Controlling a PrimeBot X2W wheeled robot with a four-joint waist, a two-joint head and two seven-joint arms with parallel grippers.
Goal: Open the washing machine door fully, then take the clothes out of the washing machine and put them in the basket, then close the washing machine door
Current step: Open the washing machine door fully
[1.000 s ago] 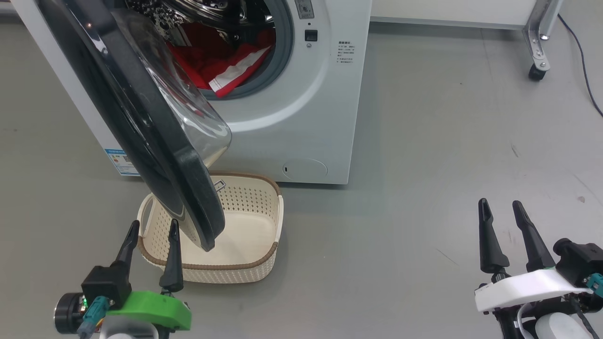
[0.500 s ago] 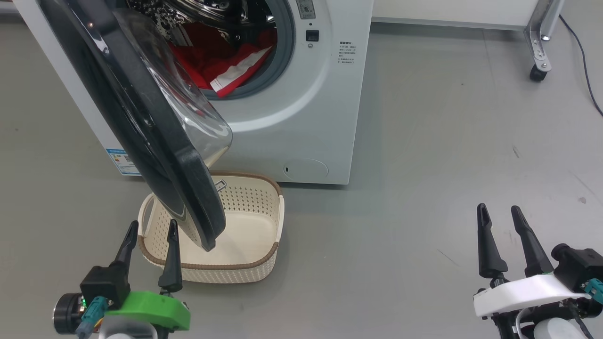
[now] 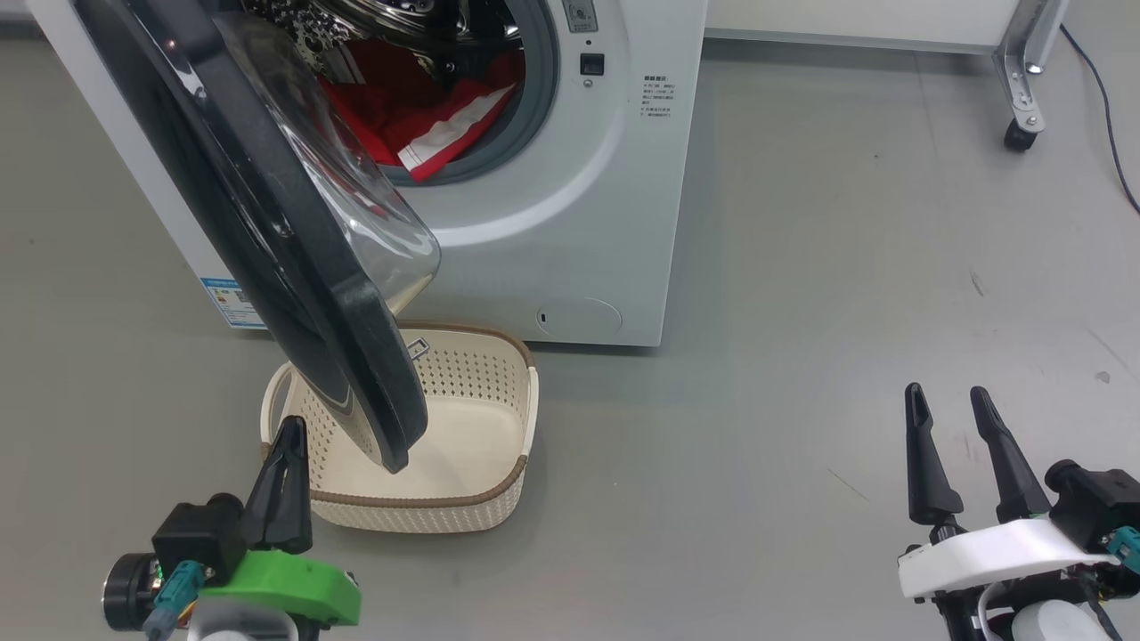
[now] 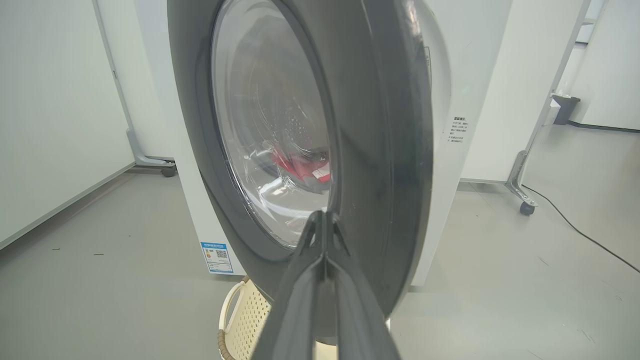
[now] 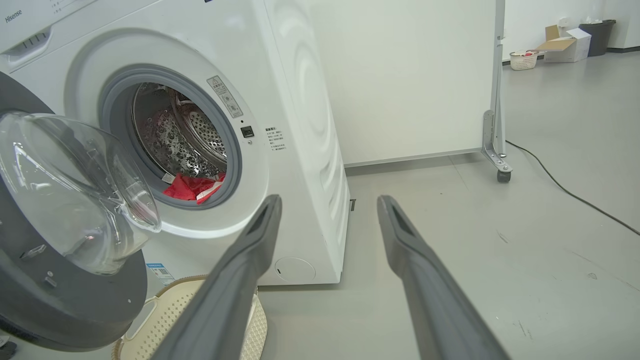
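Clock directions refer to the head view, 12 o'clock at the top.

1. The washing machine door (image 3: 258,214) stands partly open at 10 to 11 o'clock, hinged on the left of the opening. Its black rim faces left and its clear glass bowl faces the drum. Its lower edge overlaps the basket in the head view.
2. The washing machine (image 3: 570,223) occupies 11 to 12 o'clock. The steel drum (image 3: 392,18) and the grey seal (image 3: 534,89) are exposed.
3. The clothes (image 3: 419,116), red with a white stripe panel, lie inside the drum at its lower front, resting against the seal.
4. The basket (image 3: 463,512) stands on the floor (image 3: 802,312) at 7 o'clock, just in front of the machine base. No garment shows in its visible part.
5. A blue label sticker (image 3: 233,303) sits on the machine's front panel at 9 o'clock, behind the door.
6. The left gripper (image 3: 291,425) is at 7 o'clock, its tips at the basket's near left corner. Its fingers are pressed together and pinch nothing. In the left wrist view they point at the door rim.
7. The right gripper (image 3: 946,392) is at 4 o'clock, well apart from the machine. Its fingers are spread and empty.
8. A castor frame (image 3: 1020,80) and a cable (image 3: 1104,107) are at 2 o'clock.
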